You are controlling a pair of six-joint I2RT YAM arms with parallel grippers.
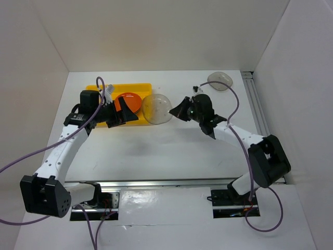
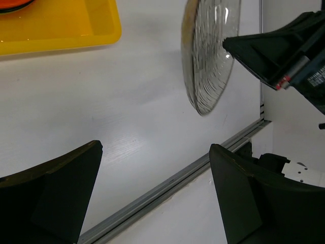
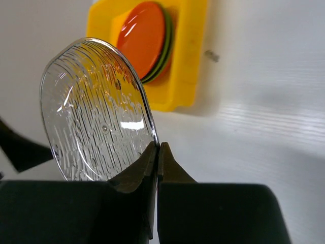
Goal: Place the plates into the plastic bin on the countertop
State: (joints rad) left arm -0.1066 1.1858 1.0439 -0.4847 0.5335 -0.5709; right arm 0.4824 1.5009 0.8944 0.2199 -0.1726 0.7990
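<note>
My right gripper (image 3: 158, 150) is shut on the rim of a translucent smoky-grey plate (image 3: 94, 112), which it holds on edge above the countertop (image 1: 171, 146). From above, that plate (image 1: 156, 108) hangs just right of the yellow plastic bin (image 1: 140, 87), with the right gripper (image 1: 179, 110) on its right side. The bin (image 3: 190, 56) holds an orange plate (image 3: 144, 38) on top of a stack with green and dark edges. My left gripper (image 1: 127, 112) stands open and empty at the bin's front right corner, left of the held plate (image 2: 208, 56). A second translucent plate (image 1: 219, 80) lies at the back right.
A metal rail (image 2: 228, 145) runs along the countertop's right edge in the left wrist view. White walls enclose the surface on three sides. A further rail (image 1: 156, 183) lies along the front, by the arm bases. Purple cables trail from both arms.
</note>
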